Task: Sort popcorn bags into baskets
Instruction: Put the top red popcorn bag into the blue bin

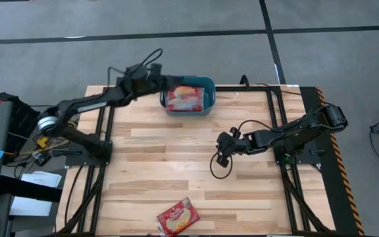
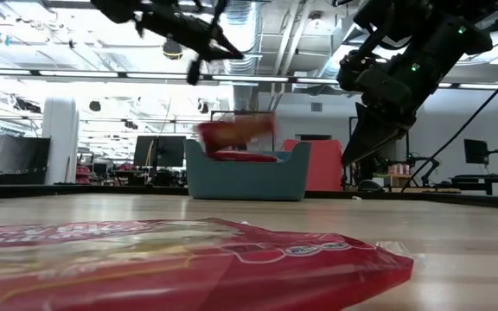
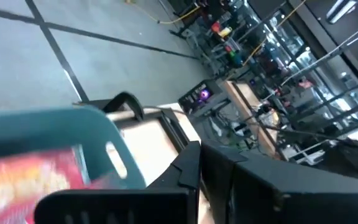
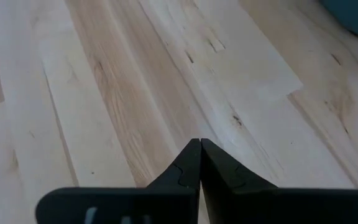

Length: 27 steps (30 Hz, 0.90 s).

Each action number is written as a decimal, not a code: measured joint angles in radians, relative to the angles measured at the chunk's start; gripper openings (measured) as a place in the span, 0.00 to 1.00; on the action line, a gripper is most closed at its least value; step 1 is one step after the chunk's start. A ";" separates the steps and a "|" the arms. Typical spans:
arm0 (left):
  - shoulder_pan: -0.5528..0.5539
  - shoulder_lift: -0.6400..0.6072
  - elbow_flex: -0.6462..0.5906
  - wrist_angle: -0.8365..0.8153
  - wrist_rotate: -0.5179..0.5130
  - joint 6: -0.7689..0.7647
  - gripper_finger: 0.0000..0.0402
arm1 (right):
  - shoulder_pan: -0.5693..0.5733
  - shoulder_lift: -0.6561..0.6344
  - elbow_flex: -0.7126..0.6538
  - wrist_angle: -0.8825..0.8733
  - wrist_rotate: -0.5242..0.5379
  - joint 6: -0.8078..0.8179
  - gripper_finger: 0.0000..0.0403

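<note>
The teal basket (image 1: pixel 206 89) stands at the table's far edge, with red popcorn bags (image 1: pixel 184 99) inside it. In the low view one red bag (image 2: pixel 236 130) shows blurred at the height of the basket's (image 2: pixel 245 177) rim, and another red surface (image 2: pixel 247 157) lies lower inside. My left gripper (image 1: pixel 165 83) is shut and empty, held high at the basket's left end (image 3: pixel 42 130); its fingers (image 3: pixel 199 149) meet with nothing between them. One more bag (image 1: pixel 177 217) lies flat by the near edge. My right gripper (image 4: pixel 200 144) hangs shut over bare wood, right of centre (image 1: pixel 222 159).
Bare plank tabletop (image 1: pixel 163 164) fills the space between the basket and the near bag. A black cable loop (image 1: pixel 214 170) hangs below my right gripper. Black frame rails (image 1: pixel 278 131) run along both sides of the table.
</note>
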 joint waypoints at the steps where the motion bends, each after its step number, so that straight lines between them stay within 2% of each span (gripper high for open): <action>1: 0.013 0.041 0.033 0.004 0.016 0.006 0.00 | 0.000 0.000 0.000 -0.001 0.000 0.000 0.09; 5: 0.065 0.175 0.161 -0.008 0.112 0.051 0.00 | 0.001 0.000 0.000 -0.004 0.000 0.000 0.07; 9: 0.116 0.227 0.261 -0.161 0.216 0.137 0.00 | 0.001 0.000 0.000 -0.014 -0.001 0.000 0.05; 12: 0.139 0.211 0.342 -0.409 0.241 0.299 0.00 | 0.001 0.000 0.000 -0.033 -0.001 -0.010 0.06; 17: 0.091 0.133 0.472 -0.898 0.245 0.715 0.00 | -0.006 0.000 0.000 0.006 -0.002 -0.093 0.09; 19: 0.037 0.099 0.476 -1.036 0.224 0.773 0.00 | -0.019 0.000 0.000 0.049 -0.002 -0.140 0.10; 22: -0.046 0.058 0.462 -1.186 0.173 0.735 0.00 | -0.060 0.000 0.000 0.111 -0.013 -0.148 0.12; 25: -0.129 -0.004 0.377 -1.222 0.098 0.681 0.03 | -0.123 0.001 0.000 0.134 -0.063 -0.070 0.18; 27: -0.181 -0.048 0.278 -1.176 0.034 0.620 0.08 | -0.165 0.005 0.000 0.142 -0.096 -0.003 0.24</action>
